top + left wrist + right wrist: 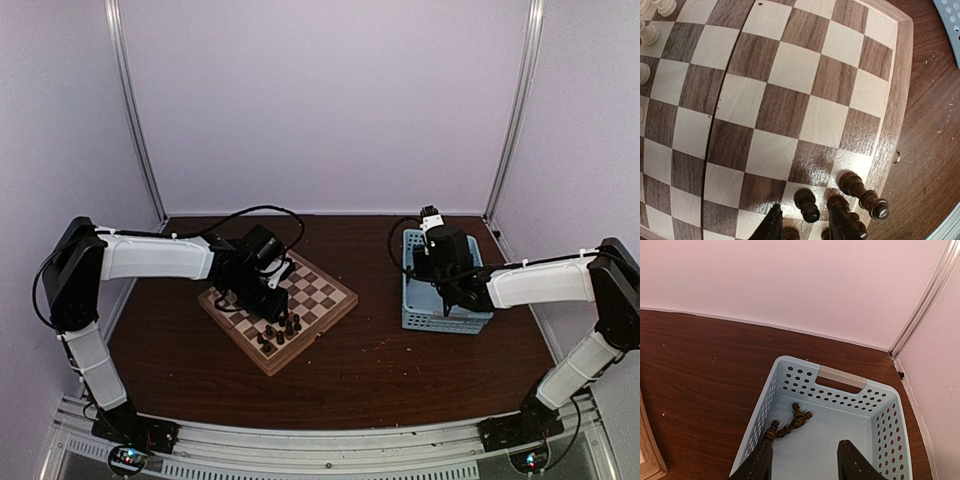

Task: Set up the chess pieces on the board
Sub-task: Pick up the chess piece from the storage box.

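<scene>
The board (320, 292) lies left of centre on the table. Several dark chess pieces (279, 331) stand at its near corner. In the left wrist view the board (790, 95) fills the frame, with dark pieces (860, 192) at the bottom and cream pieces (650, 35) at the top left. My left gripper (807, 227) is open low over the dark pieces. A dark pawn (806, 204) stands between its fingers, apart from both. My right gripper (805, 465) is open and empty above the light blue basket (790, 360). Three dark pieces (799, 417) lie on the basket floor by its left wall.
The basket (445, 322) stands right of the board, with its grey handle (842, 376) on the far wall. A corner of the board (650, 460) shows at the lower left of the right wrist view. Pale walls and metal posts enclose the brown table (400, 370).
</scene>
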`<action>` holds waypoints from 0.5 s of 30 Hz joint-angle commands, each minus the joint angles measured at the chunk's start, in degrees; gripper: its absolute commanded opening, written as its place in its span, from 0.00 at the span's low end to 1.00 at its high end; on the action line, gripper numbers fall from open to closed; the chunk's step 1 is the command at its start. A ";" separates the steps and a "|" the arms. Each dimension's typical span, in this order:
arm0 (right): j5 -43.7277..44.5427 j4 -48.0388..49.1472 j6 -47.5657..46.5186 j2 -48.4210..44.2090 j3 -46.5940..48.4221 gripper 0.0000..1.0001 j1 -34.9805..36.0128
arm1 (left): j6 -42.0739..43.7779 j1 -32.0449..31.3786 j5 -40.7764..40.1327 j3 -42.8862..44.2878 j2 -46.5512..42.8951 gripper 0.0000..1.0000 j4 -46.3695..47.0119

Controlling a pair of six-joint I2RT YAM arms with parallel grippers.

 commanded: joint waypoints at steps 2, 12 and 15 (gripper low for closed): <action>0.71 -0.66 0.15 0.61 1.36 0.47 -0.27 | 0.22 0.28 -1.04 -0.30 -0.86 0.33 1.10; 0.35 -0.86 0.48 0.13 1.22 0.47 -0.23 | 0.20 -0.05 -10.11 -7.63 -12.87 0.33 9.87; -0.19 -0.84 0.62 0.37 1.32 0.47 -0.21 | 1.38 -0.05 -12.48 -12.33 -20.57 0.37 15.31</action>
